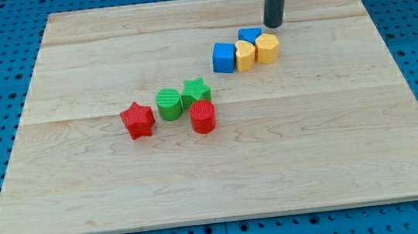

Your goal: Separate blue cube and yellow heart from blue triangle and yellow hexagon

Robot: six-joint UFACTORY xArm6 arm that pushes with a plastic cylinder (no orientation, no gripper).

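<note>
The blue cube (224, 57) sits right of the board's centre, toward the view's top. The yellow heart (244, 54) touches its right side. The yellow hexagon (267, 48) touches the heart's right side. The blue triangle (249, 35) lies just behind the heart and hexagon, partly hidden by them. The four blocks form one tight cluster. My tip (273, 25) stands just above and to the right of the cluster, close to the blue triangle and the hexagon; I cannot tell whether it touches them.
A second group lies left of centre: a red star (138, 120), a green cylinder (168, 104), a green star (195, 92) and a red cylinder (203, 117). The wooden board (69, 194) rests on a blue pegboard.
</note>
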